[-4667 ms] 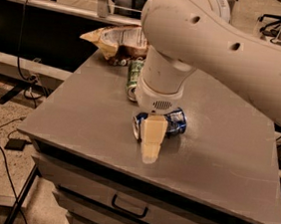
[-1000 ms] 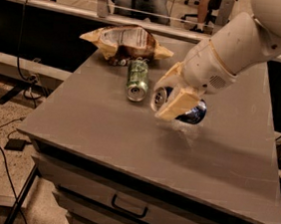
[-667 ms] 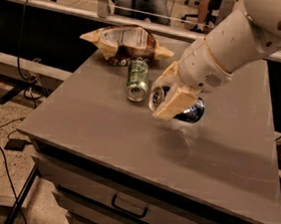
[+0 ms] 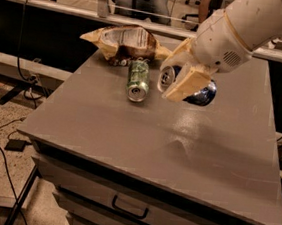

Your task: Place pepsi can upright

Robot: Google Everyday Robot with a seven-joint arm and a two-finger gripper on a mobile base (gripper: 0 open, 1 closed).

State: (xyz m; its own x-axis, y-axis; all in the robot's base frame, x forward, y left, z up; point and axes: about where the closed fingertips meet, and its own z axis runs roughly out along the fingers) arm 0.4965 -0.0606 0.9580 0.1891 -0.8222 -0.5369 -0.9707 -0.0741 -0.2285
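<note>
The pepsi can (image 4: pixel 201 94), dark blue with a silver top, is held lying on its side in the air above the grey table (image 4: pixel 128 133), its silver top facing left. My gripper (image 4: pixel 181 77) is shut on the can. One cream finger (image 4: pixel 188 82) crosses the can's front. The other finger is mostly hidden behind the can. The white arm reaches in from the upper right.
A green can (image 4: pixel 138 79) lies on its side on the table just left of the gripper. A crumpled chip bag (image 4: pixel 125 43) lies at the table's back left. A drawer handle (image 4: pixel 129 207) shows below the table's front edge. Cables run on the floor at left.
The gripper has lifted the pepsi can off the table and carried it up and toward the back right. The can has stayed on its side in the grip.
</note>
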